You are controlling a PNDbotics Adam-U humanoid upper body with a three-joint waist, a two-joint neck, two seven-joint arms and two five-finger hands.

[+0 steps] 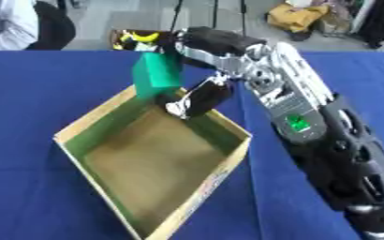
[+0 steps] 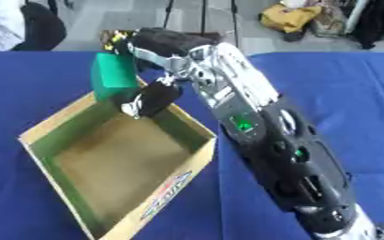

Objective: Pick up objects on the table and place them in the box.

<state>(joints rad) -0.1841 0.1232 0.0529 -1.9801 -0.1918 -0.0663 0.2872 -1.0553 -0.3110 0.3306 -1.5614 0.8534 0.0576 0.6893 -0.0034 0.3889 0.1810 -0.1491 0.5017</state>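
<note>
right hand [image 1: 197,96] over far corner of box [image 1: 220,173], fingers [image 1: 179,108] curled on green block [image 1: 156,72]. block upright, hanging just above far rim. box floor right below, toward near. left hand not seen.

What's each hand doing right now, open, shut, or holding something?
Right hand: shut on the green block, held over the far corner of the cardboard box.
Left hand: not in view.
</note>
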